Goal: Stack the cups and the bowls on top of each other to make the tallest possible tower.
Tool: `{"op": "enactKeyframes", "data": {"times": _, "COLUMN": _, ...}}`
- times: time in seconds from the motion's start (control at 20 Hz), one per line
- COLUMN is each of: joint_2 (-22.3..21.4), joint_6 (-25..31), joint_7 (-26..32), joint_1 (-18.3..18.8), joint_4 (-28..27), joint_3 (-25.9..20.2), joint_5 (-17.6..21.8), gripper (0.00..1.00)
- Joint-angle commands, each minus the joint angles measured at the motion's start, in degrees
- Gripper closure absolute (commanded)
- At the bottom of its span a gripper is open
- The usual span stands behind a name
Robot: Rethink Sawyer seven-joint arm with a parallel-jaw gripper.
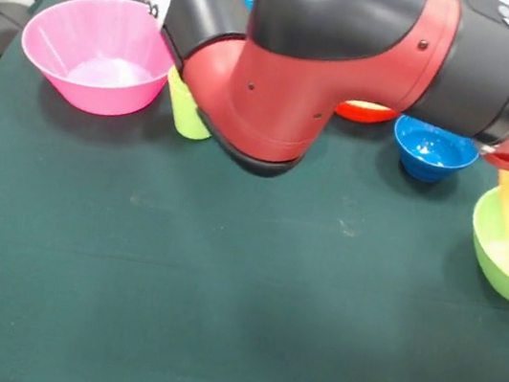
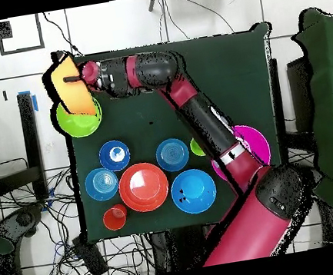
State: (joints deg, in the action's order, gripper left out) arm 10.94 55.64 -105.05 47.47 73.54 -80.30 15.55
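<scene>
Gripper (image 2: 82, 78): jaws clamped on rim of large light-orange bowl (image 2: 71, 87), tilted above lime-green bowl (image 2: 80, 120) at table (image 2: 213, 66) corner. Advice: level it mouth-down, centre before release. Remaining bowls clustered well apart; pink bowl (image 1: 100, 52) separate.

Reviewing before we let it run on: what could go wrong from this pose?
1. The hand carries the large light-orange bowl tilted, by its rim, above the lime-green bowl at the table's edge; if it slips, it may fall off the table.
2. The arm's elbow is held high, clear of the lime green cup and the pink bowl; a low swing back could knock them.
</scene>
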Motion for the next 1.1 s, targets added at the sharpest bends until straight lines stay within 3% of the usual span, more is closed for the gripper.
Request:
{"op": "enactKeyframes", "data": {"times": 0.05, "joint_2": -2.11, "joint_6": 11.78, "joint_7": 19.0, "joint_1": -0.47, "joint_4": -11.94, "joint_3": 6.94, "joint_5": -1.5, "gripper": 1.0}}
{"op": "enactKeyframes", "data": {"times": 0.35, "joint_2": -1.81, "joint_6": 15.93, "joint_7": 20.25, "joint_1": -0.52, "joint_4": -14.28, "joint_3": 6.29, "joint_5": -0.93, "gripper": 1.0}}
{"op": "enactKeyframes", "data": {"times": 1.1, "joint_2": -2.31, "joint_6": 19.27, "joint_7": 21.52, "joint_1": -0.38, "joint_4": -16.22, "joint_3": 6.55, "joint_5": 0.23, "gripper": 1.0}}
